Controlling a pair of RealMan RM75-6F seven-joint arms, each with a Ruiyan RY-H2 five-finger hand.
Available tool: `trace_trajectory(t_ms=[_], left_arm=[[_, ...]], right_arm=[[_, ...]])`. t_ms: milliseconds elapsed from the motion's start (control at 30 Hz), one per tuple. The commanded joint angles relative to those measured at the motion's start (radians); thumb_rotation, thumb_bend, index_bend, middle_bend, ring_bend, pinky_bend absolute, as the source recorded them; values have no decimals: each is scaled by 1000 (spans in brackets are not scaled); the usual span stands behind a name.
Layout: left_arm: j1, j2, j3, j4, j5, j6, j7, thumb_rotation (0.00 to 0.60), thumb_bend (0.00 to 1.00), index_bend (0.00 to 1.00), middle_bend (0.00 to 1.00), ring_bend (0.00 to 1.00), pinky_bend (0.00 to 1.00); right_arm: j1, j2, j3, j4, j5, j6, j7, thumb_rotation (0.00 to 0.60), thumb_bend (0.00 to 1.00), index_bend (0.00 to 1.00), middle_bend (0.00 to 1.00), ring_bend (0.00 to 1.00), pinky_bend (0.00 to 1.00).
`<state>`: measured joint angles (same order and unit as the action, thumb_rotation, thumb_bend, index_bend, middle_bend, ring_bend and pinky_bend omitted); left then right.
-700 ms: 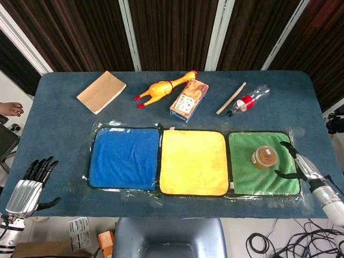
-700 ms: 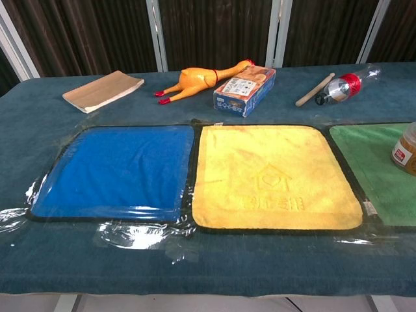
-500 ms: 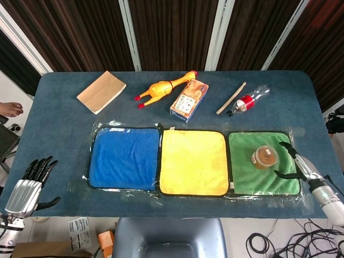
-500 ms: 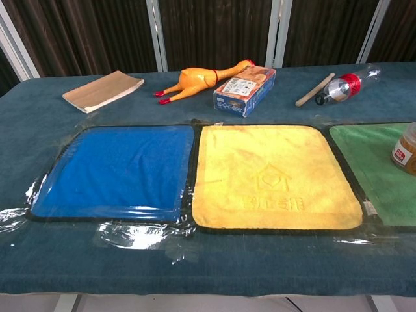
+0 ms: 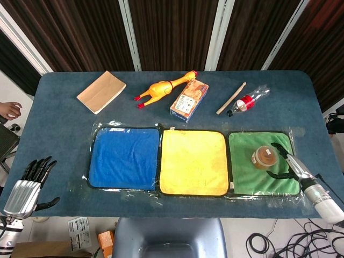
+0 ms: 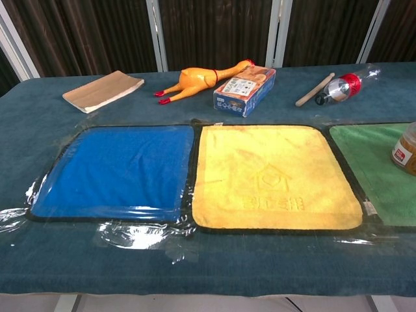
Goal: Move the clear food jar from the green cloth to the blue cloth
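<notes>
Head view: clear food jar (image 5: 264, 156) upright on green cloth (image 5: 244, 172), right of centre. Right hand (image 5: 286, 163) just beside it, fingers spread, grasping nothing (contact unclear). Left hand (image 5: 28, 185) off-table, fingers apart, empty. Blue cloth (image 5: 125, 158) bare.

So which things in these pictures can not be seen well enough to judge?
- Jar: chest view cuts it at the right edge, so only part shows.
- Right hand: outside the chest view; in the head view too small to tell whether its fingers touch the jar.
- Left hand: outside the chest view.
- Box: print too small to read in both views.
- Green cloth: right part cut off in the chest view.
</notes>
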<state>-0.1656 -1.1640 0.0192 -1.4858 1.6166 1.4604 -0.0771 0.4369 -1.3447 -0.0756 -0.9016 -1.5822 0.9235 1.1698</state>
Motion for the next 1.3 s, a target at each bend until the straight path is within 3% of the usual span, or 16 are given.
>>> trace_trajectory(t_ms=[33,1300], left_arm=[[1,2,0,-3,-2,0,-1,600,2,27,0,0,32],[14,22,0,-16,0,17,-27,600,2,27,0,0,32]], right_arm=[[9,-4,-2,-12,-5,0,15,600,204,0,0,0,98],[133,-125,21,-115,-29,15,-47,600,203,0,0,0,100]])
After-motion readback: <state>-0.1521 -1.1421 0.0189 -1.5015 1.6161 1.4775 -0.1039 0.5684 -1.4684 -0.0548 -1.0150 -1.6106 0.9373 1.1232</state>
